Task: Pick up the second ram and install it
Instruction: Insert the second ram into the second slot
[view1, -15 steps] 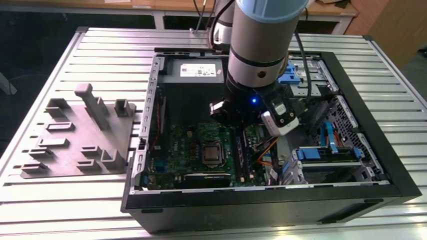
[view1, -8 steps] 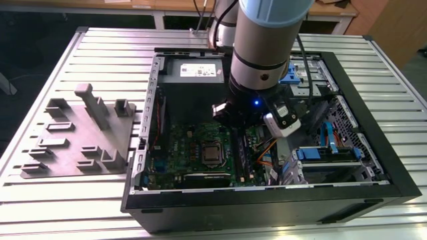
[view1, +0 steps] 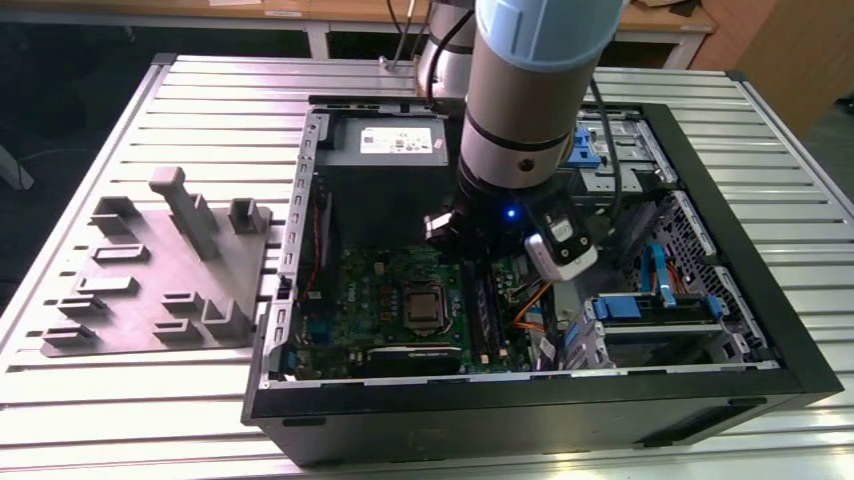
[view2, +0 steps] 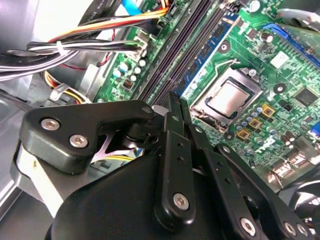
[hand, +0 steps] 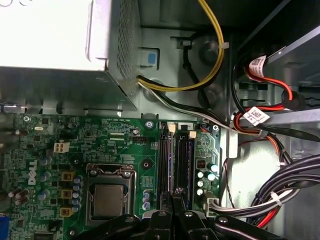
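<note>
Inside the open computer case (view1: 694, 190), my gripper (view2: 173, 98) hangs low over the black memory slots (hand: 184, 160) of the green motherboard (view1: 360, 300). Its black fingers are shut, tips together, and nothing shows between them. A dark blue-green ram stick (view2: 207, 55) with small black chips stands seated in the slot nearest the processor socket. In the first wrist view it appears edge-on as a bluish line (hand: 166, 165). The fingertips (hand: 174, 194) sit right at that stick's near end; I cannot tell if they touch it. In the exterior view the gripper (view1: 497, 268) is partly hidden under the wrist.
The processor socket (hand: 107, 200) lies beside the slots. Bundled cables (view2: 75, 50) run close on the other side. The silver power supply (hand: 60, 35) and blue drive bays (view1: 654, 310) crowd the case. A grey fixture (view1: 160, 270) stands on the slatted table at the exterior view's left.
</note>
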